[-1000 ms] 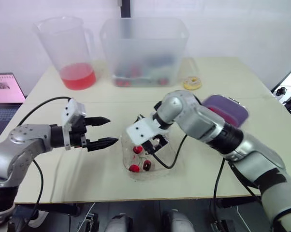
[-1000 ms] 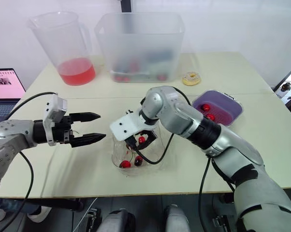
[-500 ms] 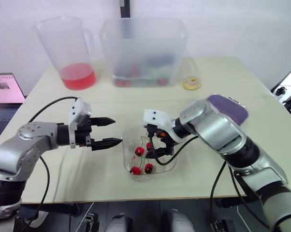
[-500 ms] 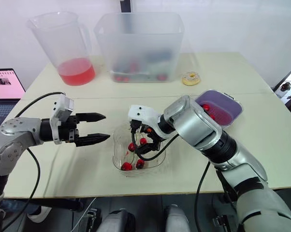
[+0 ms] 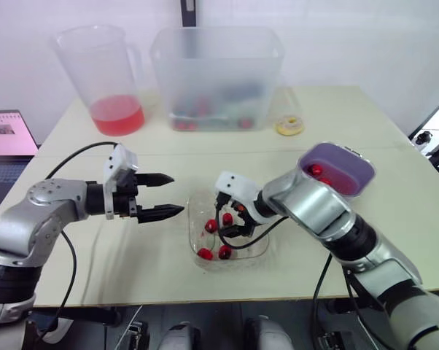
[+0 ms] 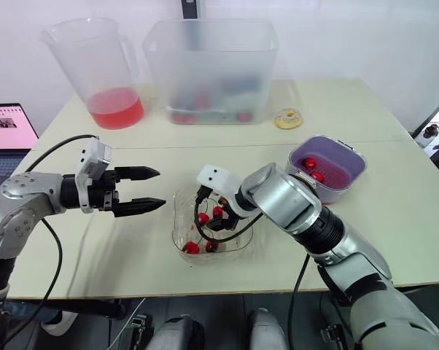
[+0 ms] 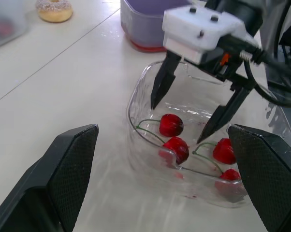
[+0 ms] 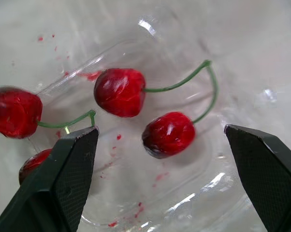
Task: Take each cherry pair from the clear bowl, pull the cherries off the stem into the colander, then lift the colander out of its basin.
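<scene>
The clear bowl (image 5: 243, 248) sits at the table's front centre with two stemmed cherry pairs in it. One cherry pair (image 8: 168, 134) lies right between the fingers of my right gripper (image 5: 227, 221), which is open and reaches down inside the bowl without holding anything. The other cherry pair (image 8: 14, 112) lies beside it. My left gripper (image 5: 177, 194) hovers open just left of the bowl, its tips pointing at the rim. The purple colander (image 5: 354, 171) stands to the right with two red cherries (image 6: 311, 162) inside.
At the back stand a pitcher (image 5: 106, 73) of red liquid and a large clear tub (image 5: 216, 73). A small doughnut (image 5: 289, 125) lies behind the colander. A laptop (image 5: 8, 146) is at the far left edge.
My right arm has swung down and to the right, with its gripper now lower in the bowl, straddling a cherry pair. The left gripper has edged a little toward the bowl.
</scene>
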